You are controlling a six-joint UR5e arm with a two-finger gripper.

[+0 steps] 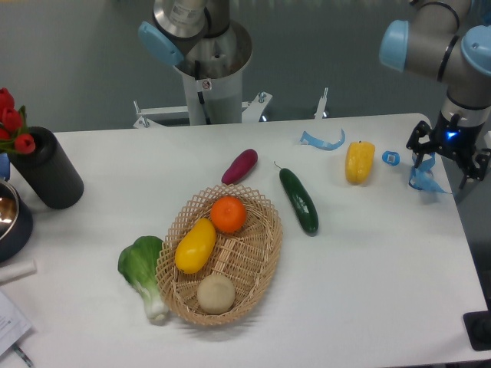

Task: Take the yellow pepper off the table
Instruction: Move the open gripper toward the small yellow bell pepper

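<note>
The yellow pepper (pixel 360 162) lies on the white table (pixel 368 261) at the back right, glossy and lobed, with its long side running front to back. My gripper (pixel 449 162) hangs over the table's right edge, to the right of the pepper and apart from it. Its dark fingers stand spread, open and empty. A blue curved piece (pixel 426 181) shows just below the gripper's left finger.
A dark green cucumber (pixel 299 201) lies left of the pepper, and a purple eggplant (pixel 240 166) further left. A wicker basket (pixel 257 264) holds a smooth yellow fruit (pixel 195 245), an orange (pixel 229 214) and a beige ball (pixel 215 294). A blue strip (pixel 322 140) and a small blue tag (pixel 391 159) flank the pepper.
</note>
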